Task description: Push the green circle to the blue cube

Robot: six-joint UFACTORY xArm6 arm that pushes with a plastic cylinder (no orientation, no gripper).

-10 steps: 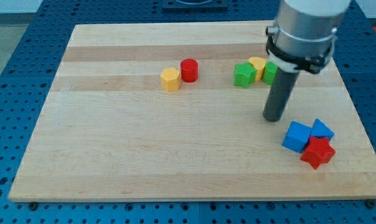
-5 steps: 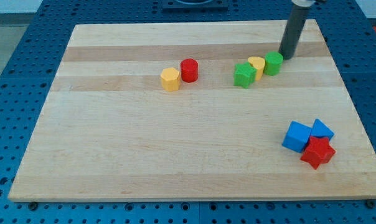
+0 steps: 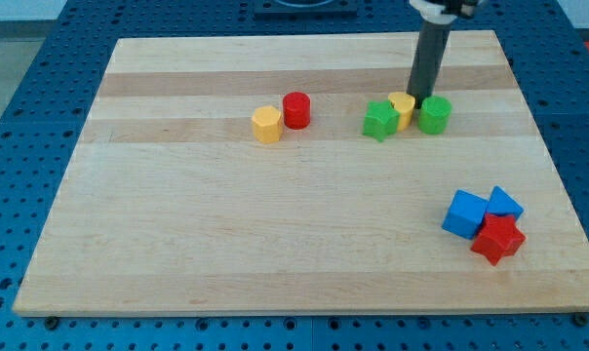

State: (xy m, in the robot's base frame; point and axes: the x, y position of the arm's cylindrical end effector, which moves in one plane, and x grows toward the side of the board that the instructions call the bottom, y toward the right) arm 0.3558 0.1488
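The green circle (image 3: pixel 434 114) sits on the wooden board's upper right, with a small gap to a yellow block (image 3: pixel 403 107) on its left. My tip (image 3: pixel 420 97) rests just above the green circle's top-left edge, against the yellow block. The blue cube (image 3: pixel 464 214) lies at the lower right, well below the green circle.
A green star-shaped block (image 3: pixel 379 121) touches the yellow block's left side. A second blue block (image 3: pixel 505 204) and a red star-shaped block (image 3: pixel 497 239) cluster with the blue cube. A yellow hexagon (image 3: pixel 266 125) and a red cylinder (image 3: pixel 295 110) sit at centre left.
My tip moved from the green circle's right to its upper-left. The green circle slid down and slightly right; the green star shifted a little left and down.
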